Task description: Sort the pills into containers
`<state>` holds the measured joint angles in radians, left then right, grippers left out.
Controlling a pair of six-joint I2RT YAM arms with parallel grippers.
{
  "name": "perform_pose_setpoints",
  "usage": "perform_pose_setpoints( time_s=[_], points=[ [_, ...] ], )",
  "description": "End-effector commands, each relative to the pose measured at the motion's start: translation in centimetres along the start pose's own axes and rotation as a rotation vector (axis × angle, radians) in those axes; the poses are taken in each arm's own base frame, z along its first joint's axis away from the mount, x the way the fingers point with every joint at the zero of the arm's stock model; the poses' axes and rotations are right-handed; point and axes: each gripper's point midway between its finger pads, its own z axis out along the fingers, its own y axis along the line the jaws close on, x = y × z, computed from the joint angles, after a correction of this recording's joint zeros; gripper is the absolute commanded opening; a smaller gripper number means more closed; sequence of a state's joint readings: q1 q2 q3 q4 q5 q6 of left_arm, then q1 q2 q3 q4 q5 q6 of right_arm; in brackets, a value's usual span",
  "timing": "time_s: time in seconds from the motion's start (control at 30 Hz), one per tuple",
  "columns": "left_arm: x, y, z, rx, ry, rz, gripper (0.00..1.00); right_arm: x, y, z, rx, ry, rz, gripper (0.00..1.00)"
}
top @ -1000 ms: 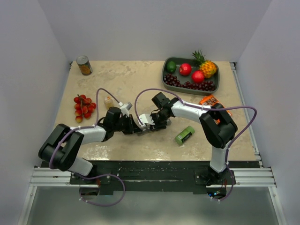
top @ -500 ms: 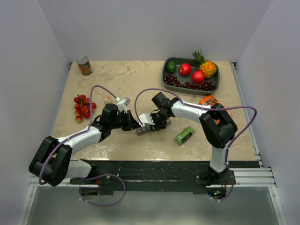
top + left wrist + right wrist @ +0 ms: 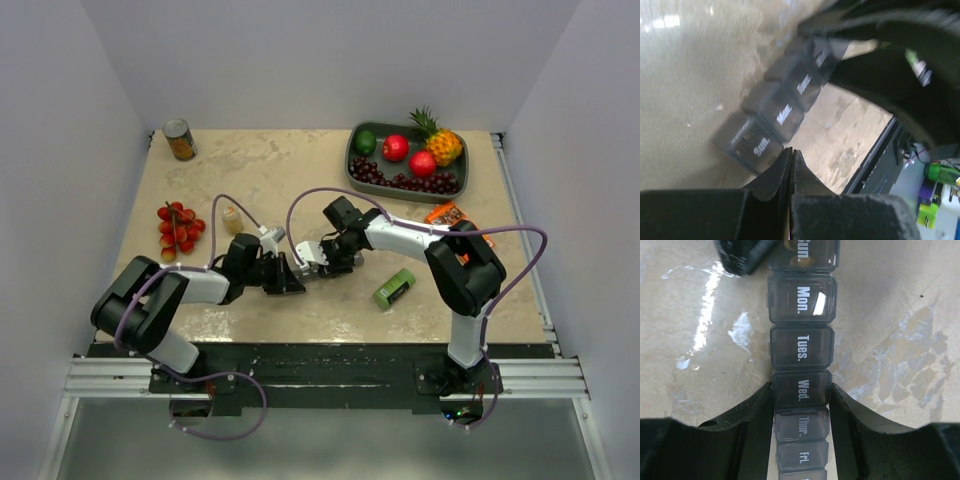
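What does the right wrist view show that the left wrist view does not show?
Only the right wrist view: sharp labels from Sun. to Fri.
Only the left wrist view: the left gripper, shut and empty, with its tip near the Sun. end, and the near edge of the table with clutter beyond it.
Both: the right gripper clamped on the strip, one finger on each side, and the strip lying on the table, with its Sun. and Mon. lids readable.
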<state>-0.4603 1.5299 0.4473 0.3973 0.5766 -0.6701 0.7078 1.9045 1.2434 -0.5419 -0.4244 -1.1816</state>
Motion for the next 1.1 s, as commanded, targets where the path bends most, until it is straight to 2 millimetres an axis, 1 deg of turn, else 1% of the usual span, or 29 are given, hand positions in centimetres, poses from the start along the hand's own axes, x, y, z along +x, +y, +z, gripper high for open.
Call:
perform_pose_setpoints(
  time_s=[0.0,0.03,0.1,0.13,0.2,0.23,0.27,0.3,0.33,0.37,0.4,0.43,0.47,0.5,0.53,0.57,0.6,0.63,0.67,0.7,0.77,0.8,0.87,0.9,0.93,0.97,1.0,1.03,1.07],
  points=[
    [0.9,2.0,-0.1,-0.069,0.002,0.006,0.0,1.8,1.1,1.5,-0.036,0.065,0.013,0.32],
    [-0.6,0.9,-0.4,-0.053,-0.034,0.044,0.0,1.9,1.0,1.4,-0.033,0.067,0.012,0.32],
    [-1.3,0.1,-1.1,-0.062,-0.04,0.054,0.0,1.8,1.0,1.4,-0.034,0.065,0.014,0.32],
    [-2.9,-1.5,-1.8,-0.036,-0.084,0.092,0.0,1.8,1.0,1.5,-0.034,0.063,0.013,0.32],
    [-3.6,-2.5,-2.7,-0.037,-0.097,0.104,0.0,1.8,1.0,1.4,-0.033,0.065,0.019,0.33],
    [-5.2,-4.0,-3.6,-0.02,-0.148,0.144,0.0,1.6,0.8,1.3,-0.026,0.061,0.022,0.34],
    [-5.2,-4.2,-4.1,-0.035,-0.146,0.145,0.0,1.6,0.8,1.3,-0.025,0.059,0.028,0.35],
    [-5.6,-4.4,-4.6,-0.046,-0.161,0.158,0.0,1.4,0.7,1.2,-0.021,0.055,0.035,0.41],
    [-7.0,-5.0,-5.7,-0.068,-0.215,0.202,0.02,1.3,0.5,1.1,-0.016,0.054,0.044,0.46],
    [-7.1,-4.6,-6.3,-0.103,-0.219,0.207,0.05,1.2,0.3,0.9,-0.006,0.054,0.07,0.52],
    [-7.5,-4.9,-7.5,-0.128,-0.247,0.246,0.13,1.0,0.0,0.8,0.003,0.052,0.082,0.64],
    [-7.9,-3.9,-8.4,-0.191,-0.269,0.248,0.16,0.7,-0.1,0.3,0.011,0.048,0.085,0.69],
    [-8.3,-3.7,-9.2,-0.217,-0.291,0.263,0.24,0.6,-0.3,0.0,0.022,0.045,0.1,0.74],
    [-9.4,-4.5,-10.7,-0.225,-0.345,0.311,0.29,0.4,-0.7,-0.5,0.039,0.042,0.104,0.82],
    [-9.8,-3.8,-11.8,-0.272,-0.368,0.311,0.35,0.4,-1.1,-1.2,0.054,0.04,0.119,0.85],
    [-10.3,-4.1,-12.7,-0.284,-0.394,0.33,0.47,0.0,-1.5,-2.2,0.078,0.03,0.126,0.88],
    [-11.4,-5.3,-14.4,-0.285,-0.45,0.389,0.52,-0.2,-2.1,-3.1,0.098,0.024,0.131,0.89],
    [-11.7,-5.1,-15.4,-0.317,-0.47,0.398,0.58,0.2,-2.3,-4.1,0.109,0.023,0.151,0.92],
    [-12.1,-5.6,-16.1,-0.325,-0.493,0.418,0.7,-0.3,-2.7,-5.8,0.145,0.009,0.162,0.93],
    [-12.9,-7.0,-17.5,-0.317,-0.535,0.465,0.73,-0.5,-3.1,-6.8,0.169,0.002,0.172,0.94],
    [-12.9,-7.8,-18.4,-0.315,-0.54,0.492,0.77,-0.3,-3.1,-9.4,0.203,-0.011,0.235,0.99],
    [-13.5,-9.2,-19.5,-0.3,-0.568,0.523,0.78,-1.4,-3.5,-12.0,0.257,-0.046,0.238,0.99],
    [-13.4,-10.3,-20.2,-0.274,-0.57,0.538,0.79,-1.9,-3.3,-15.2,0.299,-0.109,0.336,0.99],
    [-13.7,-11.6,-21.3,-0.254,-0.603,0.55,0.79,-3.3,-3.6,-18.7,0.377,-0.16,0.34,0.99],
    [-13.7,-12.3,-21.7,-0.241,-0.613,0.556,0.79,-2.9,-3.8,-20.7,0.427,-0.186,0.385,0.99],
    [-13.8,-12.9,-22.3,-0.23,-0.631,0.56,0.8,-3.7,-3.7,-22.8,0.473,-0.239,0.438,0.99],
    [-14.1,-14.1,-23.5,-0.213,-0.668,0.571,0.81,-4.6,-3.4,-26.1,0.564,-0.287,0.452,0.99],
    [-14.2,-14.7,-24.1,-0.207,-0.686,0.577,0.83,-4.5,-4.6,-29.5,0.702,-0.344,0.478,0.99],
    [-14.3,-15.1,-24.7,-0.206,-0.707,0.577,0.9,-3.4,-4.8,-31.3,0.83,-0.371,0.668,0.99]
  ],
)
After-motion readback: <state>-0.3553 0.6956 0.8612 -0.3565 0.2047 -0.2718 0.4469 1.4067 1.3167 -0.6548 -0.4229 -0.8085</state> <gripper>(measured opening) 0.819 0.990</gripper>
